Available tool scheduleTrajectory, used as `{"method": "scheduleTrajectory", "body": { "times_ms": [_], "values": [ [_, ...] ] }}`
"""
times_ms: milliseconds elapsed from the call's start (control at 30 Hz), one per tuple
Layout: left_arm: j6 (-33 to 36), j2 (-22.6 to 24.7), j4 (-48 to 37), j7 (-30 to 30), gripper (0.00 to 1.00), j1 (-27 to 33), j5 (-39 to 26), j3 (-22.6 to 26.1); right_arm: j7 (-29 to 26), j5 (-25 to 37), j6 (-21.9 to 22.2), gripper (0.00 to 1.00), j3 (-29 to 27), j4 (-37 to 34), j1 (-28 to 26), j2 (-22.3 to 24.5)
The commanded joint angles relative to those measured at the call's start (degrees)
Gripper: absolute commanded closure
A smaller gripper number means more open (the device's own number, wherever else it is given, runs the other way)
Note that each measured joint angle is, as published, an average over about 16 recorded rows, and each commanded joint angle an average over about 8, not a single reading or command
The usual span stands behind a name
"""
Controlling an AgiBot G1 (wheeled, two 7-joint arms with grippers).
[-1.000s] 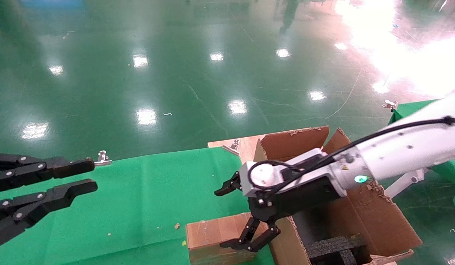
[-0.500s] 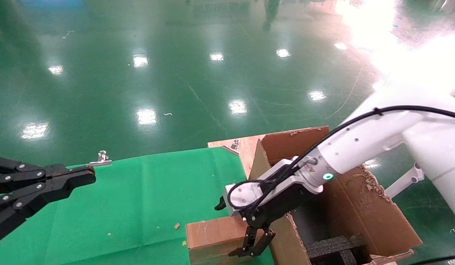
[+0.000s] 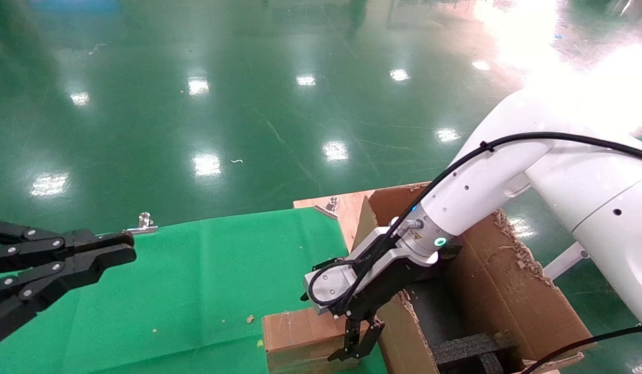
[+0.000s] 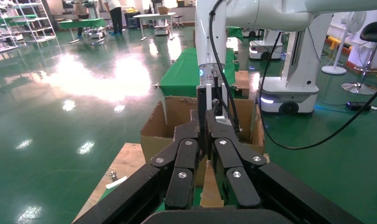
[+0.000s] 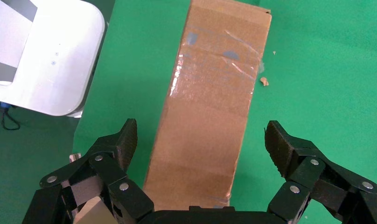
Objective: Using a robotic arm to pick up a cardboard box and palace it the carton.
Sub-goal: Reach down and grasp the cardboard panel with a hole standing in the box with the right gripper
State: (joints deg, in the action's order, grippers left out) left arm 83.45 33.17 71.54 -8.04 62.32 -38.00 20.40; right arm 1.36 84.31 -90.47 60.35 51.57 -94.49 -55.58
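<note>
Green cloth point(image 3: 206, 270) covers our table; at left our left gripper point(image 3: 124, 248) hangs with jaws together. Our right gripper point(image 5: 200, 144) hovers spread wide, the cardboard box point(image 5: 214, 107) between its fingers, beside the carton point(image 3: 508, 296).

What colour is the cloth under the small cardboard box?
Green cloth, clearest in the right wrist view around the cardboard box.

Right gripper point(image 5: 198, 140) straddles the box point(image 5: 210, 112), green cloth point(image 5: 317, 70) bare at both sides; carton point(image 3: 388, 332) wall crowds it at 3 o'clock.
</note>
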Motion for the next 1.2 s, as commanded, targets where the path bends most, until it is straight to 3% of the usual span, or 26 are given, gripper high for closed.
{"method": "scheduleTrajectory", "body": {
  "times_ms": [33,133,167,1200],
  "values": [
    [0.0,0.0,0.0,0.0,0.00,0.0,0.0,0.0,0.3,0.0,0.0,0.54,0.9,-0.7,-0.5,-0.5],
    [0.0,0.0,0.0,0.0,0.00,0.0,0.0,0.0,0.4,-0.1,0.0,0.92,1.2,-0.9,-0.7,-0.7],
    [0.0,0.0,0.0,0.0,0.00,0.0,0.0,0.0,0.4,-0.1,0.0,1.00,1.1,-0.9,-0.7,-0.6],
    [0.0,0.0,0.0,0.0,0.00,0.0,0.0,0.0,0.2,-0.2,0.1,1.00,0.1,0.0,0.0,-0.1]
  ]
}}
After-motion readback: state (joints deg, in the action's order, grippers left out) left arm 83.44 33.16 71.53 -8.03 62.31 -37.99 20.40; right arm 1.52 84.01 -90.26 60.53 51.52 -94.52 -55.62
